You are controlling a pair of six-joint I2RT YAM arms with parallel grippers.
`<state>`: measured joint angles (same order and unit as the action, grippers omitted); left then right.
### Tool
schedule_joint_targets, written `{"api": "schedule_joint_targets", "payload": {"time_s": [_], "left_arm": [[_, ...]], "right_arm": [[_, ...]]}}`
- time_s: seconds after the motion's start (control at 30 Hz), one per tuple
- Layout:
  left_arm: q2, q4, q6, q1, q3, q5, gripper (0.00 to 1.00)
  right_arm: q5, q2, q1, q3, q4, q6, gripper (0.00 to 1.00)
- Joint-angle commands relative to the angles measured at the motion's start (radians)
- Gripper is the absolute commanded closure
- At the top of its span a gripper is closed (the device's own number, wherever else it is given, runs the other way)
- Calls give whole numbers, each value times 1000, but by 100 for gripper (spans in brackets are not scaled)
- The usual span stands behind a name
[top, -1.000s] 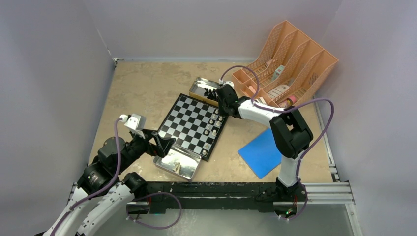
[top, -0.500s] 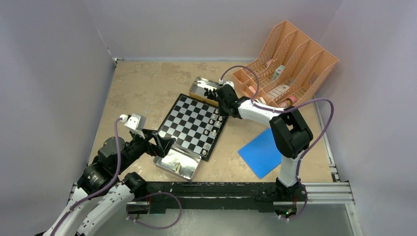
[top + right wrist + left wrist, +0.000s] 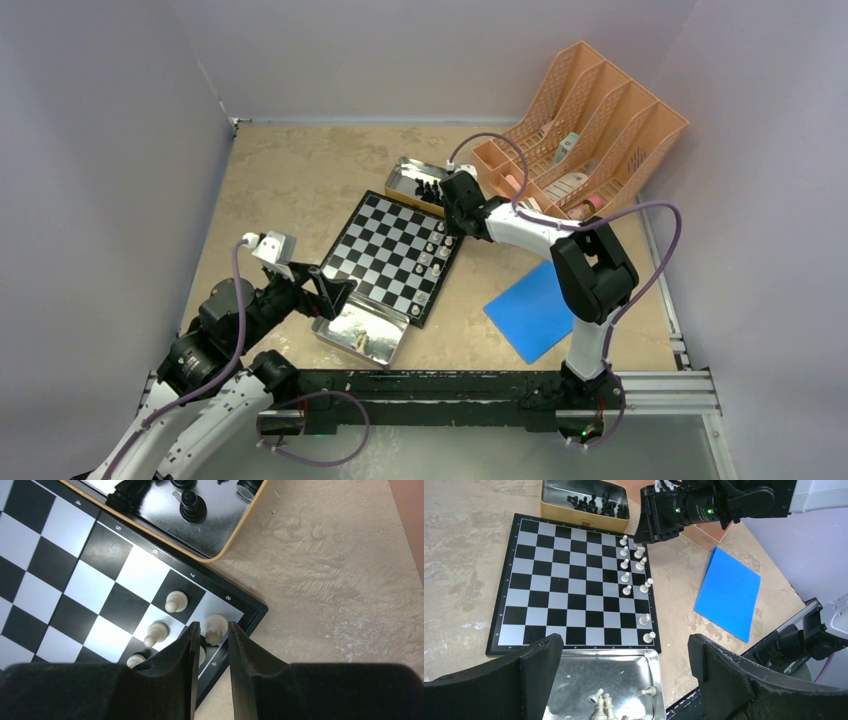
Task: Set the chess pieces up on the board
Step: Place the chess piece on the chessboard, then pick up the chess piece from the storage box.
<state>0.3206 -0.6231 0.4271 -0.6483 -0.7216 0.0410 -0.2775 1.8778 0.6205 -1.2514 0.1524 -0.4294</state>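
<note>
You have only some white pieces standing along the board's right edge. The rest, and all the black pieces, lie in tins beside the board. Your right gripper straddles one piece at the board's far-right corner, gripped or freed I cannot tell, and your left gripper gapes empty over its near edge.

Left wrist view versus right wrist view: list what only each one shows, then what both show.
Only the left wrist view: the blue square, the near tin holding spare white pieces, and the wide-open left gripper. Only the right wrist view: the right gripper up close, fingers either side of a white piece on the corner square. Both: the board, the white pieces standing along its edge, and the far tin of black pieces.
</note>
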Motion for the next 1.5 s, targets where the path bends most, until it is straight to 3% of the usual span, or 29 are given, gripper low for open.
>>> {"api": "schedule_joint_targets", "payload": {"time_s": [0.0,0.33,0.43,0.7,0.97,1.17,1.47], "left_arm": [[6,17,17,4,-9,23,0],[60,-11,92,3,-1,113,0],[105,-10,104,3,-17,101,2],[417,-174,209,3,-163,98,15],[698,-357,254,3,-311,-30,32],[776,-393,355,3,-270,-152,46],[938,-352,398,4,-225,-145,56]], "right_arm": [[-10,-86,-5,-3,-11,1,70],[31,-235,-5,-18,-9,-14,60],[146,-296,-5,31,-70,-8,59],[345,-460,-4,183,-218,-15,59],[372,-588,-4,342,-344,6,58],[450,-625,-4,377,-382,1,59],[485,-629,4,350,-363,8,59]]}}
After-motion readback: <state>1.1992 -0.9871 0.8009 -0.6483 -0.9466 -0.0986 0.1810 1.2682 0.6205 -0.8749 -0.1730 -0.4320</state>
